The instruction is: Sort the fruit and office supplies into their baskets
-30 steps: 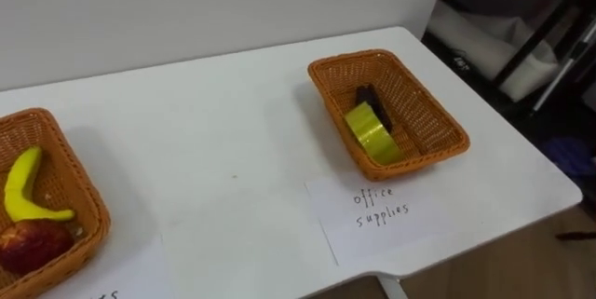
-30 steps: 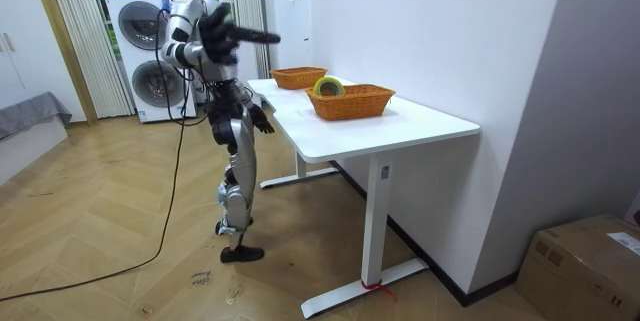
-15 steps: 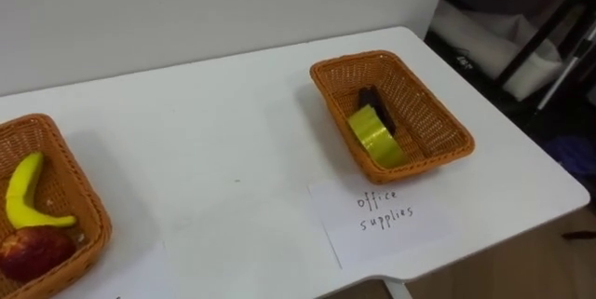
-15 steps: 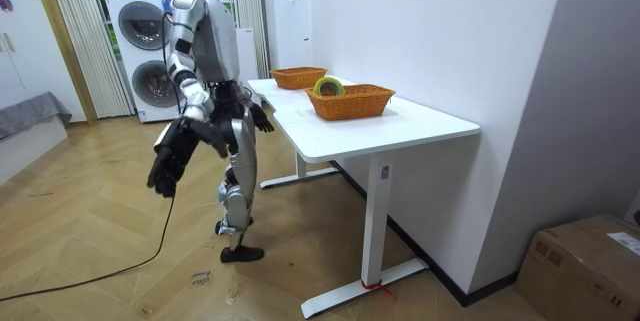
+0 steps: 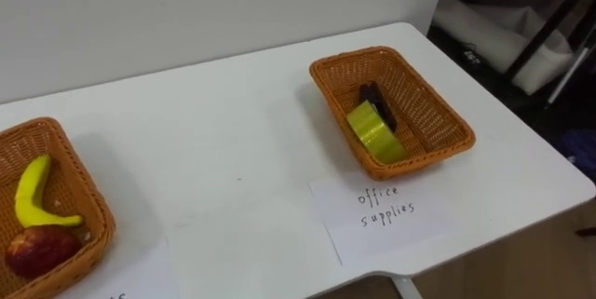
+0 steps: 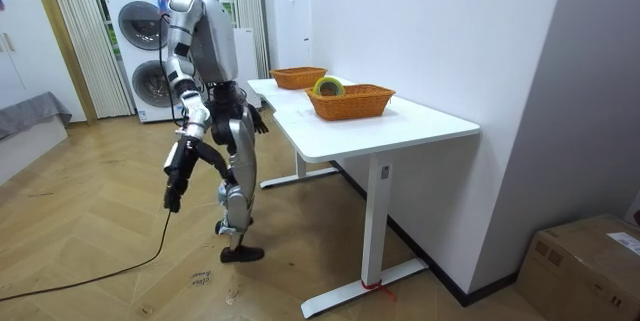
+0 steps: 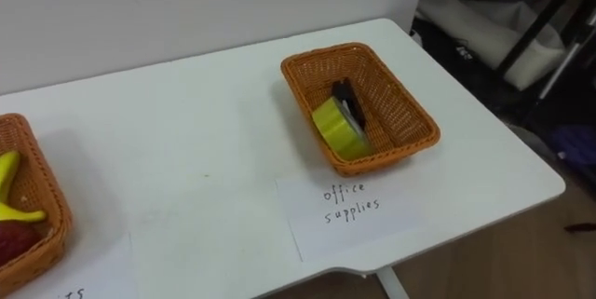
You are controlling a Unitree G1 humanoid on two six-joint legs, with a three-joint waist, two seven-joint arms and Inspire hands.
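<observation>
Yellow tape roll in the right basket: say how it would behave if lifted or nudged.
The yellow tape roll stands on edge in the basket, so a nudge would likely roll or topple it. Its glossy band may slip in the fingers. As a hollow ring it is probably stiff and light.

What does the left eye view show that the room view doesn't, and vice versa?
Left eye view: a banana and a red fruit inside the fruit basket, and a paper label. Room view: the robot beside the table, its right robot hand hanging low, washing machines behind. Both: the table, both baskets, the yellow tape roll in the office basket.
</observation>
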